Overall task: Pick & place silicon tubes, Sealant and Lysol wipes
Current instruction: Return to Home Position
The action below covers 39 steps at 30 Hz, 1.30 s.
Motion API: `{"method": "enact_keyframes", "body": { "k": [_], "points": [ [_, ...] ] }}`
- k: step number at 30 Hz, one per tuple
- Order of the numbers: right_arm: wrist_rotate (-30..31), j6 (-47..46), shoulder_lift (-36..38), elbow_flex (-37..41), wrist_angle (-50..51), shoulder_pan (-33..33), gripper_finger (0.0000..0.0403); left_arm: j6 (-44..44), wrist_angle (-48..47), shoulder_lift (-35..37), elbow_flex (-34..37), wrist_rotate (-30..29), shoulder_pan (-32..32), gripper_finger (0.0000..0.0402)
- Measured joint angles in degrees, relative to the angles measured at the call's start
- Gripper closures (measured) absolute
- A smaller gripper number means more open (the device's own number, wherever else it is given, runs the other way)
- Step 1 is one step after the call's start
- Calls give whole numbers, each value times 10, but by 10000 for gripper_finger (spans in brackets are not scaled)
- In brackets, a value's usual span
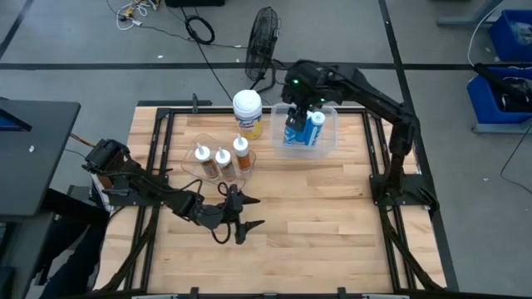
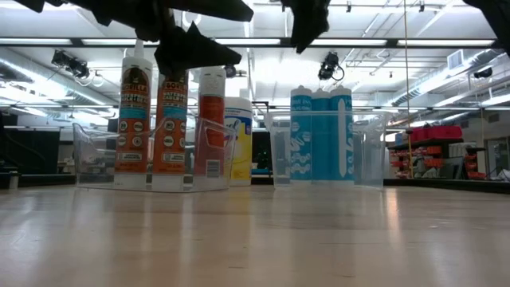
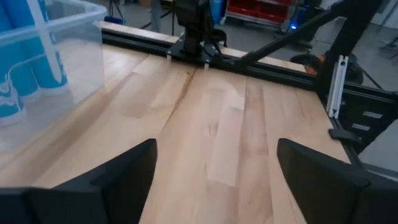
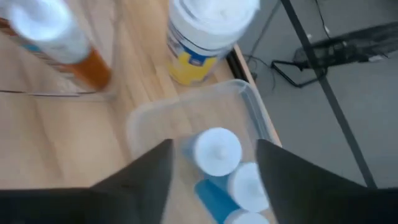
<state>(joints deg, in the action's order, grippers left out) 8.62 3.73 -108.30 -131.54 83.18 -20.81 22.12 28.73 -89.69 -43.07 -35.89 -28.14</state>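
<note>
Three blue silicone tubes (image 4: 217, 150) stand upright in a clear bin (image 1: 327, 137) at the table's far edge. My right gripper (image 4: 214, 186) hovers open above their white tips, touching none. Three orange-labelled sealant cartridges (image 1: 221, 161) stand in a second clear bin (image 2: 96, 151) left of it. The Lysol wipes canister (image 1: 247, 112), yellow label and white lid, stands on the table behind that bin. My left gripper (image 3: 214, 180) is open above bare wood near the table's middle (image 1: 241, 214), pointing toward the right edge.
Black frame rails (image 1: 378, 158) run along the table's edges. A floor fan (image 1: 264, 35) stands beyond the far edge, and blue crates (image 1: 507, 50) sit off to the right. Bare wood (image 1: 316, 216) stretches across the near half of the table.
</note>
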Motion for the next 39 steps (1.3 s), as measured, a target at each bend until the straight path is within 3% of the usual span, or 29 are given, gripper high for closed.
{"method": "enact_keyframes", "body": {
  "k": [4, 8, 14, 15, 21, 31, 36, 39],
  "points": [
    [-22, -7, 17, 0, 0, 18, 264, -33, 17, 0, 0, -1, 0, 113],
    [-49, -2, 29, 4, -16, 45, 381, -91, 29, 0, 0, 23, 0, 200],
    [-72, 2, 55, 59, -76, 100, 398, -154, 38, 0, 0, 40, 0, 372],
    [-72, 3, 63, 74, -95, 110, 399, -156, 38, 1, 0, 40, 2, 385],
    [-62, 14, 136, 207, -230, 168, 401, -183, 23, 17, 1, 56, 18, 398],
    [-13, 14, 326, 510, -515, 290, 402, -222, -47, 129, 5, 96, 18, 399],
    [17, 17, 408, 667, -679, 340, 403, -240, -79, 175, 10, 142, 27, 399],
    [23, 37, 449, 771, -808, 368, 403, -241, -50, 190, 50, 149, 39, 399]
  ]
}}
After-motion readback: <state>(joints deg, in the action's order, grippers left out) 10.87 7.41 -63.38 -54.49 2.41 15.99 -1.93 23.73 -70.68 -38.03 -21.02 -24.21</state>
